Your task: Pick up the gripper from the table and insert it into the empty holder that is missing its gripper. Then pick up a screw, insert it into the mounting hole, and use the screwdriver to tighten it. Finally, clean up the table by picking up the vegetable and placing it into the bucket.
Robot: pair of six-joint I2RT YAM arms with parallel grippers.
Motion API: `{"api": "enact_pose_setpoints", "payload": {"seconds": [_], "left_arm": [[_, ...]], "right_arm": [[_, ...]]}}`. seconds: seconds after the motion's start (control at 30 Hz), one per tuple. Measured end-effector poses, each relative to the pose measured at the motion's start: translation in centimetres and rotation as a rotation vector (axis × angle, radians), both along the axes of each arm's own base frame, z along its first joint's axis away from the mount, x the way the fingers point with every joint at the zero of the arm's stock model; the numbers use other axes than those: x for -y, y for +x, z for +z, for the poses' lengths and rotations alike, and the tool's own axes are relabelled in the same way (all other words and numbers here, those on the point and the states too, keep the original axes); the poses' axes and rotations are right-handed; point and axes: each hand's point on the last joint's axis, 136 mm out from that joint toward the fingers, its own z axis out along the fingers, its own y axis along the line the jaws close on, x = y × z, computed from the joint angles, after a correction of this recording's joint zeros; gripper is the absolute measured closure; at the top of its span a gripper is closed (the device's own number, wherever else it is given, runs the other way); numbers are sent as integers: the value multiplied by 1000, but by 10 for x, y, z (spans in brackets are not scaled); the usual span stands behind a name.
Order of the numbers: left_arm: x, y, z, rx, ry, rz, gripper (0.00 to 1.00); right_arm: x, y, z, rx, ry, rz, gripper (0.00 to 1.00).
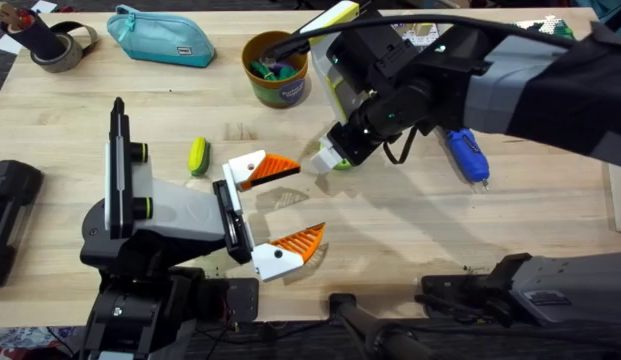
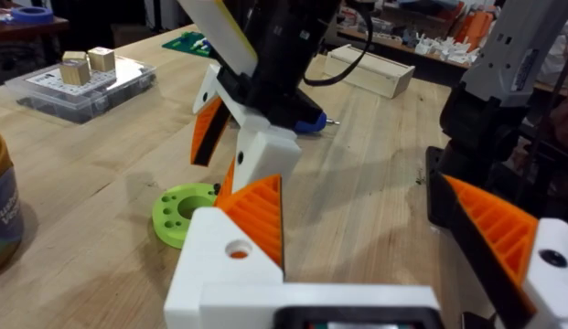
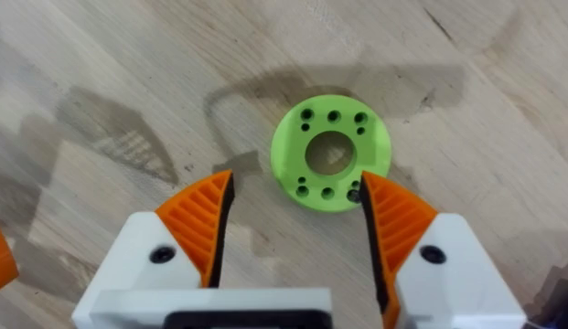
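Note:
My right gripper (image 3: 302,228) is open and hangs just above a lime-green disc with holes (image 3: 331,157) on the table (image 1: 410,230). A small dark piece (image 3: 355,194), perhaps a screw, lies against the disc's rim. The same right gripper (image 1: 335,155) is near the table's middle. My left gripper (image 1: 278,212) is open and empty, pointing at it from the left. The yellow-green vegetable (image 1: 198,155) lies left of both. The bucket (image 1: 276,68) stands behind, with small items inside. The blue screwdriver (image 1: 467,152) lies to the right. The loose gripper and the holder are out of view.
A teal zip pouch (image 1: 160,35) and a tape roll (image 1: 55,45) lie at the back left. A clear box of small blocks (image 2: 82,78) sits at the back edge, right of the middle. A black case (image 1: 10,215) overhangs the left edge.

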Motion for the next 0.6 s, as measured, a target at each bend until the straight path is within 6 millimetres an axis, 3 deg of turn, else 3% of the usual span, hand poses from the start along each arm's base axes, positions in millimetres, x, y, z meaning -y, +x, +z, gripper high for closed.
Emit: {"api": "enact_pose_setpoints", "payload": {"seconds": [0.33,0.47,0.53,0.6], "left_arm": [[0,0,0,1,0,0,13],[0,0,0,1,0,0,13],[0,0,0,1,0,0,13],[0,0,0,1,0,0,13]], "right_arm": [[10,-10,3,-45,-36,-8,208],[24,-12,23,-52,-2,-111,208],[46,-11,43,-44,31,-217,208],[54,-10,53,-29,56,-256,208]]}}
